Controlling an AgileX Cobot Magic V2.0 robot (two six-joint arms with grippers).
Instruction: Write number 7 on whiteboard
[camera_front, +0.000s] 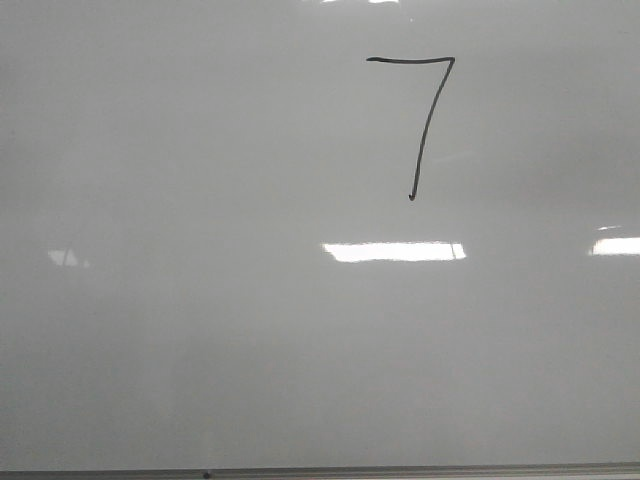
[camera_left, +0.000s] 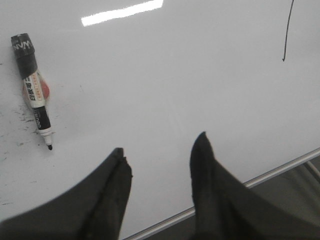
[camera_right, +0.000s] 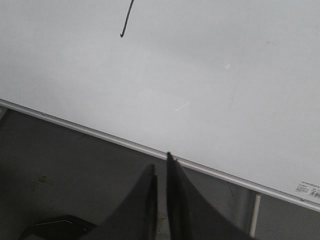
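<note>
The whiteboard (camera_front: 200, 300) fills the front view. The number 7 (camera_front: 431, 125) is drawn in thin black line at its upper right. Neither gripper shows in the front view. My left gripper (camera_left: 160, 142) is open and empty above the whiteboard (camera_left: 175, 75), near its metal edge strip (camera_left: 280, 169). A black marker (camera_left: 34, 90) lies uncapped on the board, apart from the fingers. The 7's downstroke (camera_left: 285, 40) shows at one corner. My right gripper (camera_right: 160, 161) is shut and empty, over the board's edge strip (camera_right: 100, 134). The stroke's tail (camera_right: 127, 20) shows there too.
Bright glare patches (camera_front: 395, 251) lie across the board. A faint reddish spot (camera_left: 45, 90) and small ink specks (camera_left: 22, 112) sit by the marker. Beyond the edge strip is dark grey floor (camera_right: 60, 170).
</note>
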